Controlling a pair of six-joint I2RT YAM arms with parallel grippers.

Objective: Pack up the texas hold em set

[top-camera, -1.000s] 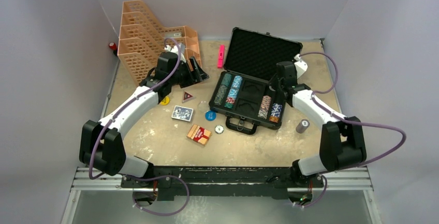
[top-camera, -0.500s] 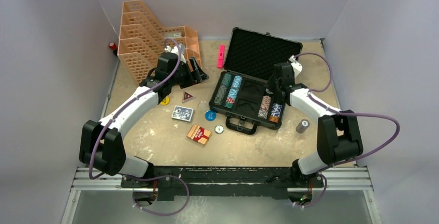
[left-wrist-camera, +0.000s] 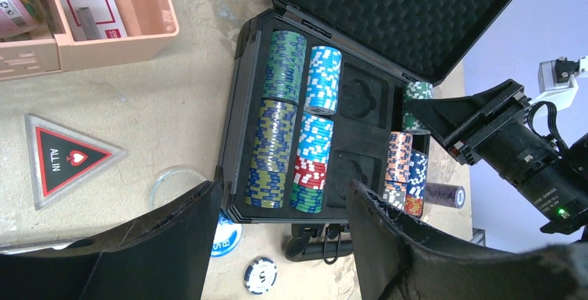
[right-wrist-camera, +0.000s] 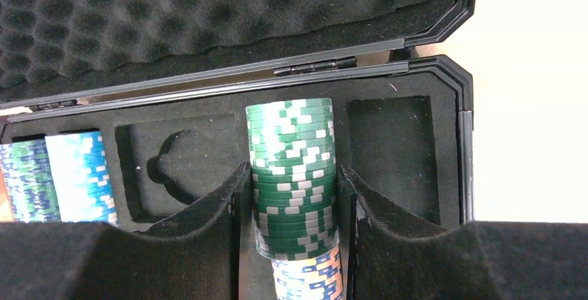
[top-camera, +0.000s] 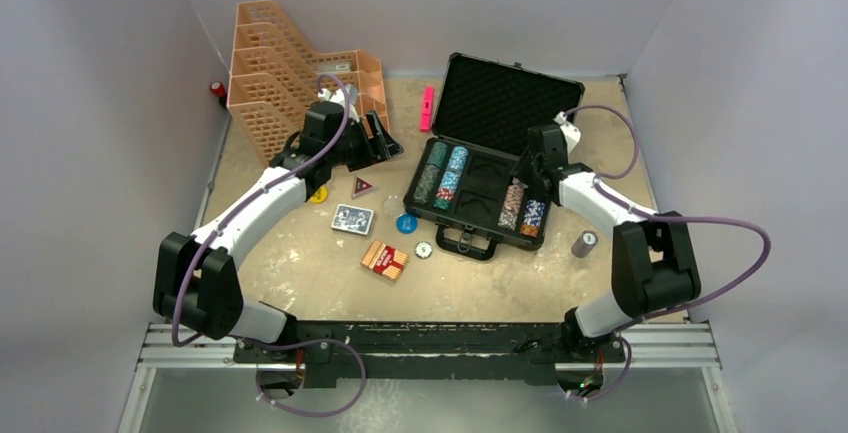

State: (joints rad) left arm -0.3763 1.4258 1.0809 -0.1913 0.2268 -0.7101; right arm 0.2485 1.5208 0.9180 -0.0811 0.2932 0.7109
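Holding the green chip stack [right-wrist-camera: 291, 147] clamped in my right gripper [right-wrist-camera: 295, 189] at the centre of the right wrist frame, over the right-hand slots of the open case [right-wrist-camera: 464, 140], I judge it dense but loose: stiff discs that would shear apart unless squeezed across their rims near mid-length. My left gripper [left-wrist-camera: 281, 199] hangs wide and empty at the bottom of its frame. The fingers hide the slot beneath, so I cannot tell whether the stack touches the mixed chips [right-wrist-camera: 305, 279] below.

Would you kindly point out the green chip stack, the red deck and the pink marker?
green chip stack [right-wrist-camera: 291, 175], right wrist view, middle of its striped side.
red deck [top-camera: 384, 259], top view, centre of its top face.
pink marker [top-camera: 427, 108], top view, middle of its barrel.
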